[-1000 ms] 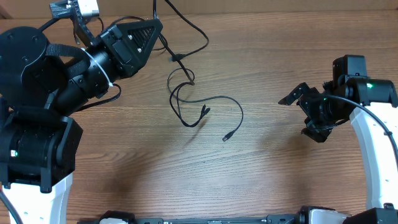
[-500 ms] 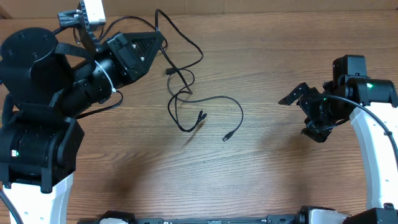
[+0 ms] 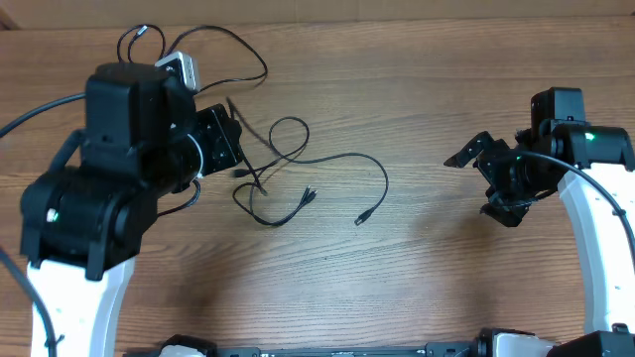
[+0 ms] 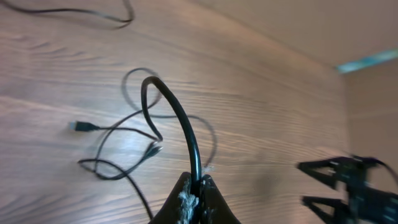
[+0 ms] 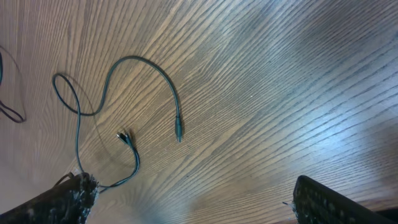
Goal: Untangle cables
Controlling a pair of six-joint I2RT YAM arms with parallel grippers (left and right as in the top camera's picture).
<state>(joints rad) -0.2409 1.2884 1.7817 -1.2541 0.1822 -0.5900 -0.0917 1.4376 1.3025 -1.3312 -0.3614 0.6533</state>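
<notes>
The cables [image 3: 298, 164] lie as thin black loops left of the table's middle. One strand ends in a plug [image 3: 363, 217] and another in a small forked plug end [image 3: 309, 194]. My left gripper [image 4: 198, 190] is shut on a black cable [image 4: 180, 121] that arches up from its jaws. In the overhead view the left gripper [image 3: 230, 147] sits at the left edge of the loops, mostly hidden under the arm. My right gripper [image 3: 483, 183] is open and empty, well right of the cables. Its wrist view shows the plug [image 5: 178, 130] and the forked end [image 5: 126, 137].
Another thin black cord [image 3: 238, 55] loops along the table's far edge behind the left arm. The left arm's bulk [image 3: 109, 188] covers the left side of the table. The right gripper also shows at the right of the left wrist view [image 4: 348, 183].
My left arm has swung back toward the near left with the cable held. The loops have been dragged left and reshaped. The right arm has not moved.
</notes>
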